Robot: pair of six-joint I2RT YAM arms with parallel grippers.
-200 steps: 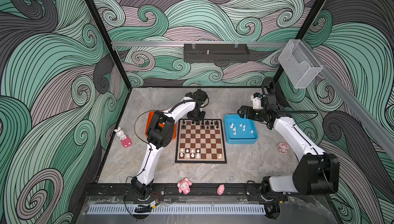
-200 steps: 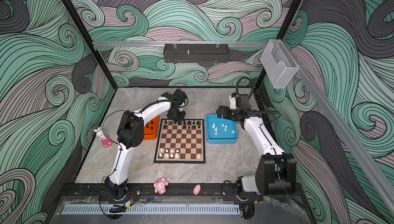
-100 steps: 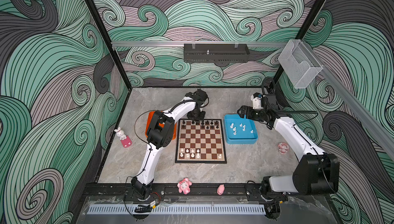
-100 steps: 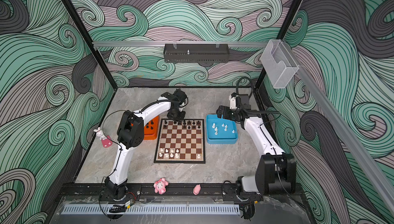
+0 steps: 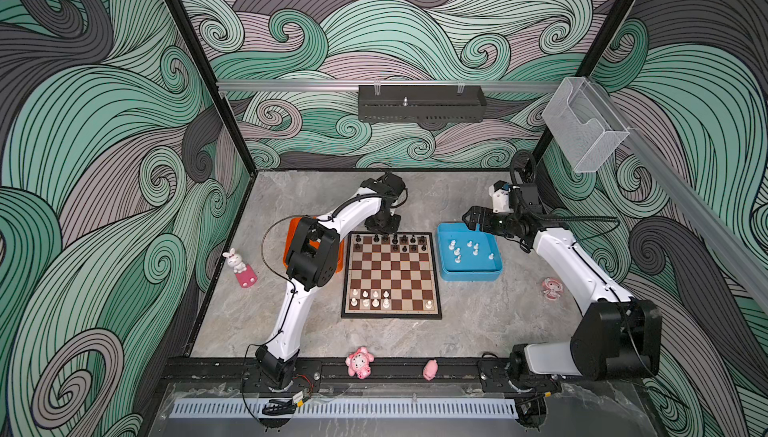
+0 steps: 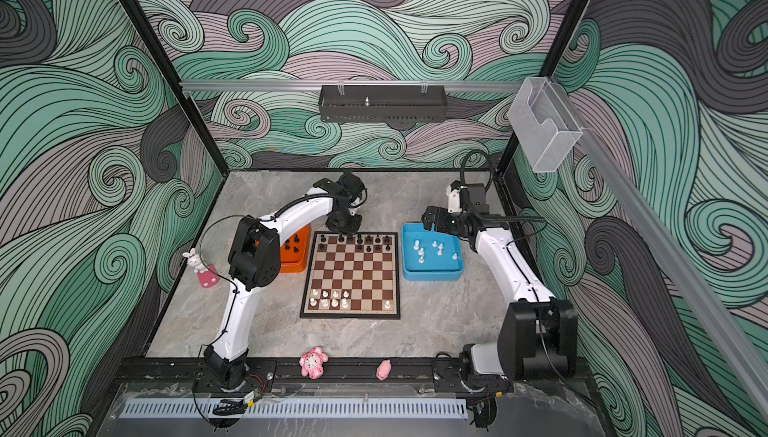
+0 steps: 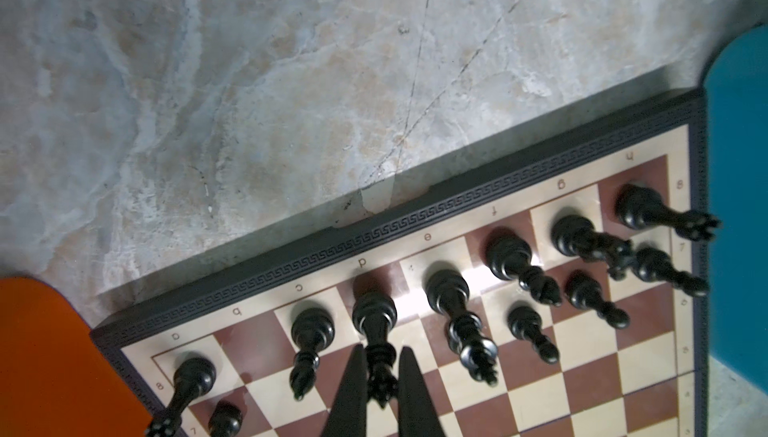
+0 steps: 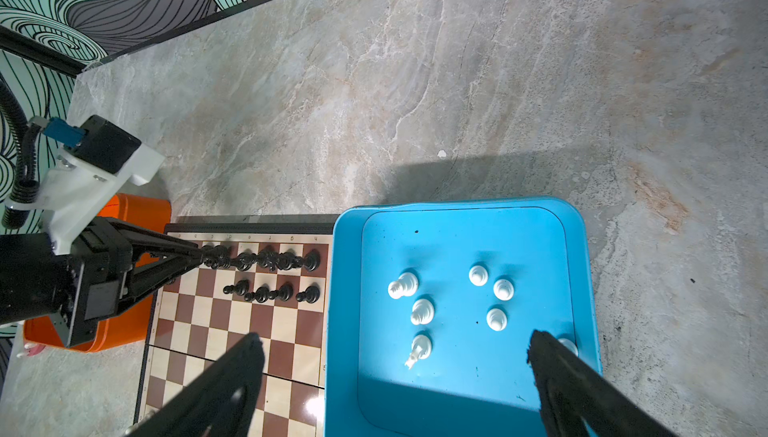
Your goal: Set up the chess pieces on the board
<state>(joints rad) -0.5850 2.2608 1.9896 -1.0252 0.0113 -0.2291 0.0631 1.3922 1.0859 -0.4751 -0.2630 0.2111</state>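
Pinching a tall black piece [image 7: 374, 318] on the board's [image 5: 390, 275] far row, our left claw [image 7: 380, 358] is clenched on its top. Our right claw [image 8: 395, 339] hangs spread wide above the blue tray [image 8: 457, 227], where white pieces [image 8: 422, 311] stand.

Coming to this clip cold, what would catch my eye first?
The brown-and-cream checked chessboard at the table's centre draws the eye, black pieces along its far edge. There the left gripper is shut on a tall black chess piece. Right of the board, the wide-open right gripper hangs over a blue plastic tray of white chess pieces.
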